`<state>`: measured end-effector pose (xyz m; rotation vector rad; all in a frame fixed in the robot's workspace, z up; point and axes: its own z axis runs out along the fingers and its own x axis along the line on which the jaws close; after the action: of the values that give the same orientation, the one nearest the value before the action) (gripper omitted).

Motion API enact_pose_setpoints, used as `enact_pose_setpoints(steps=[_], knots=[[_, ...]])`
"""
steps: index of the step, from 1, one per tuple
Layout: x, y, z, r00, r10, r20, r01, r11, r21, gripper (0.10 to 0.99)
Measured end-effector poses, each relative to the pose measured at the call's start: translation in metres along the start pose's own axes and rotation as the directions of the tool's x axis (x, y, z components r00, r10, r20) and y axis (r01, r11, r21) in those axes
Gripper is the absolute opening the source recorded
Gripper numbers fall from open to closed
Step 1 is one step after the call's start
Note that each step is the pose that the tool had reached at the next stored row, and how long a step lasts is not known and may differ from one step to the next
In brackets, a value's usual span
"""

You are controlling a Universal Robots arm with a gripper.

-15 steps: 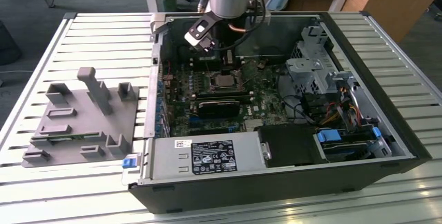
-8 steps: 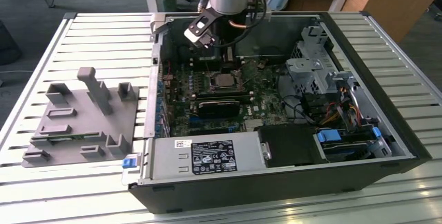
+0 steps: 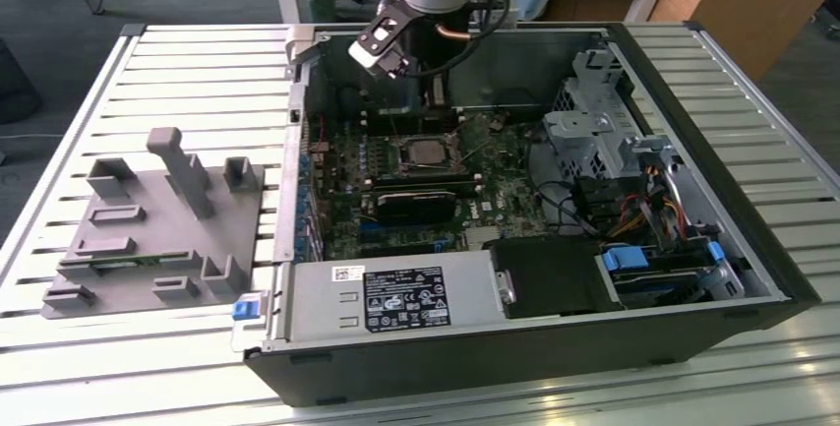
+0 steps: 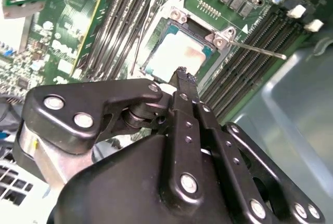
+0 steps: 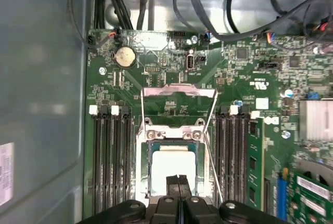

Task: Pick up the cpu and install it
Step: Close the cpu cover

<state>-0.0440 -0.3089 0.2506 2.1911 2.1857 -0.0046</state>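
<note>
Plainly, first wrist view — cpu [image 5: 173, 162] in socket [image 5: 171, 130], end effector [image 5: 178, 180] closed.

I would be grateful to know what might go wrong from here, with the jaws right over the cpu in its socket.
The gripper, jaws together, sits right over the cpu; pressing off-centre could tilt the chip in its socket. The load plate is open, so the cpu lies unclamped and a knock might shift it. The thin lever sticks out close to the jaws, so a sideways move might snag it.
</note>
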Motion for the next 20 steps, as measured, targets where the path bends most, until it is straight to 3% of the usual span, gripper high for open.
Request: enact_pose_setpoints(steps=[2, 11, 20], knots=[[-0.0002, 0.0002, -0.0068, 1.0000, 0.000, 0.0002, 0.000, 1.0000, 0.000, 0.106], [-0.0094, 0.0016, -0.0068, 1.0000, 0.002, 0.0022, -0.002, 1.0000, 0.000, 0.106], [-0.0092, 0.0406, -0.0039, 1.0000, 0.002, 0.0022, -0.002, 1.0000, 0.001, 0.106]])
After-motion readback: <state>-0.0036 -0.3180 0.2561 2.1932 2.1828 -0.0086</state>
